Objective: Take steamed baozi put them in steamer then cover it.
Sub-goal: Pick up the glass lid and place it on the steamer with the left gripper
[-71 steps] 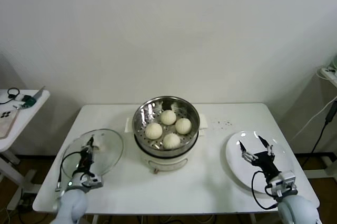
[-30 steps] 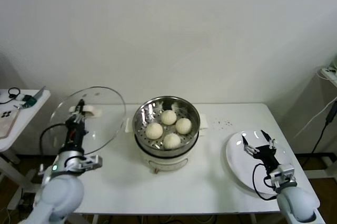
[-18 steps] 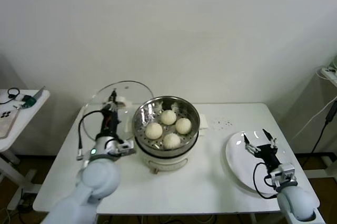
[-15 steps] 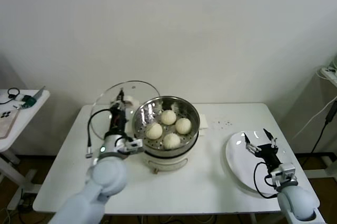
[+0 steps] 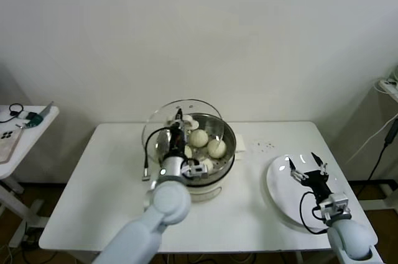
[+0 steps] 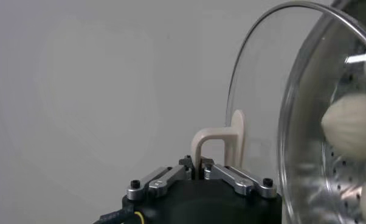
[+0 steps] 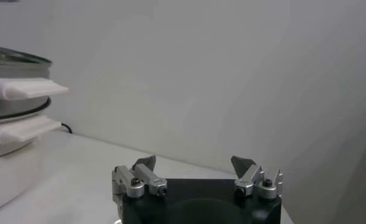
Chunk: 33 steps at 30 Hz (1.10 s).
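**A:** Four steamed baozi (image 5: 199, 138), as far as I can count, sit in the steamer (image 5: 227, 146) at the centre of the head view; two show plainly and the others are partly behind the arm. So the loading looks done.

**B:** And the cover?

**A:** Not yet seated. The left pincer (image 5: 180, 117) is clamped tight on the cream handle (image 6: 222, 141) of the glass lid (image 5: 161, 124), which hangs tilted over the pot's left and rear rim, just above the basket. In the left wrist view you can see the buns through the glass, with the lid's edge standing at an angle to the steel rim.

**B:** What is the other arm doing?

**A:** The right pincer (image 5: 306, 172) waits at the lower right of the head view, above the white plate (image 5: 280, 195), with its jaws spread wide and nothing between them. The plate has no buns on it.

**B:** So what remains?

**A:** By my reckoning only the last step: level the lid, centre it over the basket, lower it until the rim sits all round, then let go. The risk I'd name is setting it down off-centre, so one edge rides on the steel lip and the lid slides toward the bench (image 5: 112, 183).
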Each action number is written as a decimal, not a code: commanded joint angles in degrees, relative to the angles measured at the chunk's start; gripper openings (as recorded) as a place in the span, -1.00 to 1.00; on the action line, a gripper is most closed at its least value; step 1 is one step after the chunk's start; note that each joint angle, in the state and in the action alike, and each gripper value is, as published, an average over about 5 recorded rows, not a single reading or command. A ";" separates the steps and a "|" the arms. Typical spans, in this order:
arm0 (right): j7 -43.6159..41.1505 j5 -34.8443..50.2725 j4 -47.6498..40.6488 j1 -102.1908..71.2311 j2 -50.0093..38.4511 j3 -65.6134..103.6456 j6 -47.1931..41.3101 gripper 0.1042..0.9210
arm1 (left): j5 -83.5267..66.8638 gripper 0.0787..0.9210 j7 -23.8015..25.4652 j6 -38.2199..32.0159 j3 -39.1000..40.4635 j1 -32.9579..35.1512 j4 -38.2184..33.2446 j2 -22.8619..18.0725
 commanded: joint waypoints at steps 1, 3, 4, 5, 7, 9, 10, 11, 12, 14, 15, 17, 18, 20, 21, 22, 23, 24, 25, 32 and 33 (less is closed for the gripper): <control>-0.04 -0.59 -0.27 -0.13 0.23 0.28 0.16 0.76 | 3.50 -0.84 2.21 2.77 3.43 -3.24 7.24 -5.71; -0.06 -0.71 -0.38 -0.19 0.29 0.34 0.20 0.76 | 3.53 -0.84 2.18 2.78 3.16 -3.32 8.24 -5.89; -0.06 -0.74 -0.41 -0.20 0.31 0.35 0.22 0.76 | 3.61 -0.84 2.13 2.78 2.94 -3.33 8.76 -6.08; -0.06 -0.76 -0.43 -0.20 0.33 0.37 0.22 0.76 | 3.73 -0.84 2.07 2.78 2.71 -3.33 9.25 -6.31; -0.08 -0.76 -0.42 -0.18 0.39 0.38 0.20 0.76 | 4.01 -0.84 1.95 2.78 2.20 -3.27 10.00 -6.76; -0.10 -0.76 -0.40 -0.15 0.45 0.38 0.17 0.76 | 4.36 -0.84 1.91 2.78 1.80 -3.13 10.45 -7.05; -0.13 -0.78 -0.41 -0.14 0.47 0.37 0.17 0.76 | 4.51 -0.84 1.92 2.78 1.69 -3.04 10.56 -7.12; -0.16 -0.81 -0.43 -0.12 0.49 0.37 0.17 0.76 | 4.73 -0.84 1.94 2.78 1.61 -2.92 10.62 -7.20; -0.19 -0.85 -0.46 -0.11 0.51 0.36 0.17 0.76 | 5.01 -0.84 1.97 2.78 1.57 -2.77 10.67 -7.28; -0.24 -0.94 -0.54 -0.06 0.57 0.35 0.19 0.76 | 5.70 -0.84 2.15 2.78 1.53 -2.46 10.76 -7.47; -0.26 -0.98 -0.58 -0.03 0.61 0.34 0.20 0.76 | 6.05 -0.84 2.35 2.78 1.53 -2.31 10.83 -7.55; -0.27 -1.04 -0.63 0.03 0.68 0.33 0.21 0.76 | 6.99 -0.84 3.04 2.74 1.57 -2.14 10.99 -7.57; -0.27 -1.06 -0.65 0.06 0.71 0.32 0.22 0.76 | 7.37 -0.84 3.39 2.71 1.58 -2.12 11.07 -7.52; -0.30 -1.07 -0.66 0.07 0.72 0.33 0.23 0.76 | 7.96 -0.84 3.91 2.68 1.58 -2.21 11.19 -7.38; -0.31 -1.07 -0.68 0.06 0.72 0.34 0.24 0.76 | 8.03 -0.84 4.02 2.69 1.61 -2.30 11.23 -7.29; -0.32 -1.07 -0.70 0.05 0.72 0.35 0.26 0.76 | 8.07 -0.84 4.11 2.72 1.64 -2.39 11.26 -7.22; -0.34 -1.08 -0.72 0.05 0.71 0.37 0.28 0.76 | 8.10 -0.84 4.19 2.75 1.71 -2.49 11.27 -7.18; -0.35 -1.08 -0.74 0.04 0.72 0.38 0.30 0.76 | 8.17 -0.84 4.28 2.78 1.83 -2.56 11.27 -7.13; -0.36 -1.09 -0.75 0.05 0.74 0.38 0.32 0.76 | 8.22 -0.84 4.36 2.78 1.94 -2.61 11.25 -7.10; -0.41 -1.25 -0.79 0.04 0.94 0.41 0.39 0.76 | 8.66 -0.84 5.15 2.78 2.89 -2.65 10.98 -7.40; -0.41 -1.28 -0.80 0.04 0.98 0.42 0.40 0.76 | 8.64 -0.84 5.15 2.78 2.95 -2.69 11.01 -7.52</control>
